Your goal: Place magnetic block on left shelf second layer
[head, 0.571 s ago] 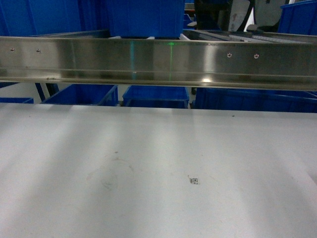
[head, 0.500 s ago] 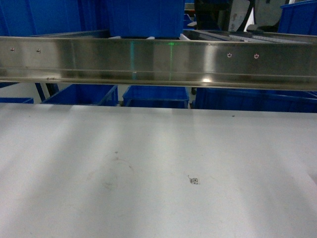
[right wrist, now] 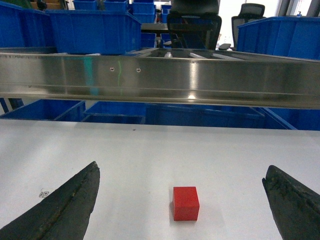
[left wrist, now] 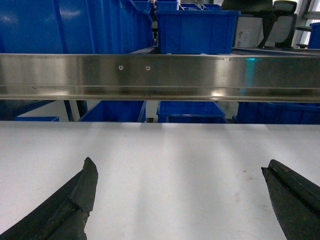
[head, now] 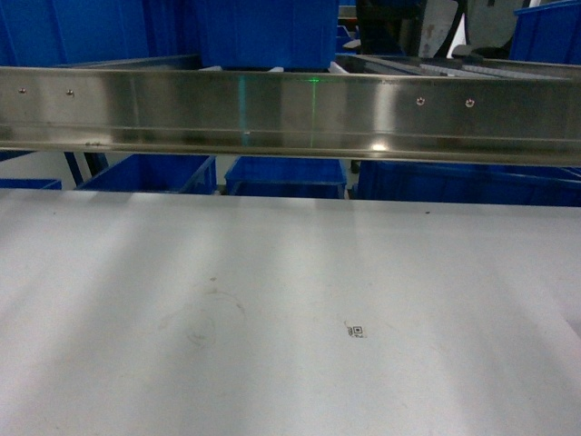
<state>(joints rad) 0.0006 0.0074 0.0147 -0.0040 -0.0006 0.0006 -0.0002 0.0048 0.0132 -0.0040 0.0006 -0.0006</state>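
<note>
The magnetic block [right wrist: 185, 202], a small red cube, rests on the white tabletop [right wrist: 150, 150] in the right wrist view. My right gripper [right wrist: 182, 167] is open, its dark fingers spread wide on either side of the cube and clear of it. My left gripper [left wrist: 178, 167] is also open, with only bare tabletop between its fingers. A stainless-steel horizontal rail of the shelf [head: 290, 113] spans the whole width above the table's far edge, also seen as the rail [left wrist: 160, 75] and the rail [right wrist: 160, 75]. The head view shows neither the block nor the grippers.
Blue plastic bins [head: 263, 32] stand on and behind the rack, with more bins [head: 286, 174] below the rail. A small printed code mark [head: 356, 331] lies on the tabletop. Black office chairs [right wrist: 192, 25] stand in the far background.
</note>
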